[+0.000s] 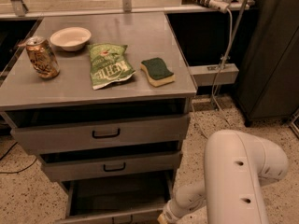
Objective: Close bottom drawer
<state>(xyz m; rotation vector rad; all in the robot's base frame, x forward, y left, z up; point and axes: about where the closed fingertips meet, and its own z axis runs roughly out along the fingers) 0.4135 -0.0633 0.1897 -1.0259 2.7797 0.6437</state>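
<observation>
On the left of the grey metal cabinet (149, 31) top stands a dented drink can (42, 56), upright; just right of it, nearer the cabinet's back edge, sits a white bowl (70, 37); at the middle of the cabinet top lies a green chip bag (108, 65), flat; right of that, near the cabinet's right edge, lies a green and yellow sponge (158, 71). In the cabinet's front the top drawer (100, 133) and the middle drawer (112, 166) each stand slightly out, each with a black pull handle; the bottom drawer (119, 197), lowest in the cabinet, is pulled well out, its deep grey inside in plain view. At the cabinet's lower right, by the right front corner of the bottom drawer, sits the gripper (163, 218), cut off by the picture's lower edge; whether it is open or closed cannot be told. The white robot arm (233, 176) runs from it to the cabinet's right, over the speckled floor (28, 199).
</observation>
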